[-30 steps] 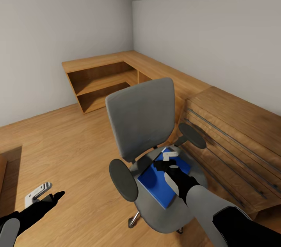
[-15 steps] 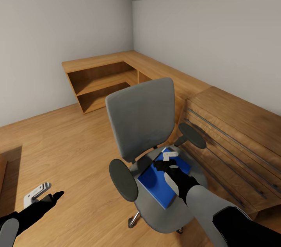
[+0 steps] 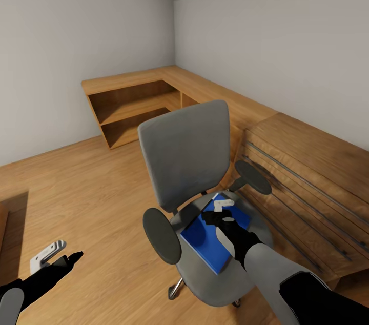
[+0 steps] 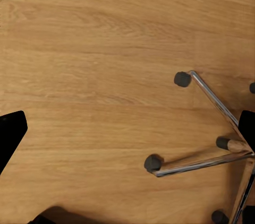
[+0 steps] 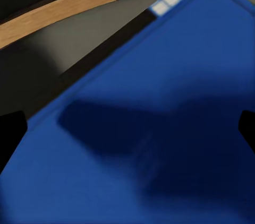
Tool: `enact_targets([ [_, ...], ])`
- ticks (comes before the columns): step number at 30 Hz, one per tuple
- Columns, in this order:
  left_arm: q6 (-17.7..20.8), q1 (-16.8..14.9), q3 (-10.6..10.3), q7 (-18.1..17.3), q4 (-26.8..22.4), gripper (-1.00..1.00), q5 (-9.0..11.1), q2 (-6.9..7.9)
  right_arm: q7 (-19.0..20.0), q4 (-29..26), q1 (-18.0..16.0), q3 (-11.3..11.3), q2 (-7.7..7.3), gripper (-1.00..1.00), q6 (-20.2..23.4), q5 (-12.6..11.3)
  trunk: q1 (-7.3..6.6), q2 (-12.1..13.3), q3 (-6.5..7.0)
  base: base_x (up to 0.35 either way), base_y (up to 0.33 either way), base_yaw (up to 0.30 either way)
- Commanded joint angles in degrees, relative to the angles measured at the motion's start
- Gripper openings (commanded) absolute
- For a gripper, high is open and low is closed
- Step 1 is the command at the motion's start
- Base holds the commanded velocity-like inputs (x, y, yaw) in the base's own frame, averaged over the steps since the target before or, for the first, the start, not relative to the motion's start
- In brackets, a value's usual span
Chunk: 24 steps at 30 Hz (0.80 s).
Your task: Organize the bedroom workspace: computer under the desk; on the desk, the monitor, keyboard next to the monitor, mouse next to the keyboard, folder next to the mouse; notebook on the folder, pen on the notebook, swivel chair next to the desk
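The grey swivel chair (image 3: pixel 184 156) stands in the middle of the head view, its back toward the corner. A blue folder (image 3: pixel 205 243) lies flat on its seat. My right gripper (image 3: pixel 221 209) hovers low over the folder's far end; in the right wrist view the folder (image 5: pixel 175 75) spreads across the picture with the grey seat (image 5: pixel 64 49) beside it, and the right gripper (image 5: pixel 127 139) is open, nothing between its fingers. My left gripper (image 3: pixel 51 258) hangs open over bare floor left of the chair. The left wrist view looks down on the chair's chrome base (image 4: pixel 202 163) and casters.
A wooden L-shaped unit with open shelves (image 3: pixel 133 109) runs along the two far walls. A wooden drawer chest (image 3: pixel 307 176) stands close on the chair's right. Open wooden floor (image 3: pixel 87 197) lies left of the chair.
My left gripper has shifted a little toward the picture's left edge. The right arm, chair and folder have barely moved.
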Motion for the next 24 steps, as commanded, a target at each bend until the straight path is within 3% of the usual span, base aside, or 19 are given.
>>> enact_targets([
  [1, 0.3, 0.0, 0.0, 0.5, -0.1, 1.0, 0.6, 0.0, -0.4, -0.1, 0.0, 0.5, -0.04, 1.0, 0.3, -0.5, 0.0, 0.0, -0.04, 0.0, 0.0, 0.0],
  [16, 0.2, 0.0, 0.0, 0.4, -0.1, 1.0, 0.6, -0.05, -0.4, -0.1, 0.0, 0.5, -0.07, 1.0, 0.3, -0.5, 0.0, 0.0, -0.04, -0.002, 0.0, 0.0],
  [24, 0.2, 0.0, 0.0, 0.3, -0.1, 1.0, 0.6, -0.05, -0.4, -0.1, 0.0, 0.5, -0.1, 1.0, 0.3, -0.5, 0.0, 0.0, -0.04, -0.139, 0.0, 0.0],
])
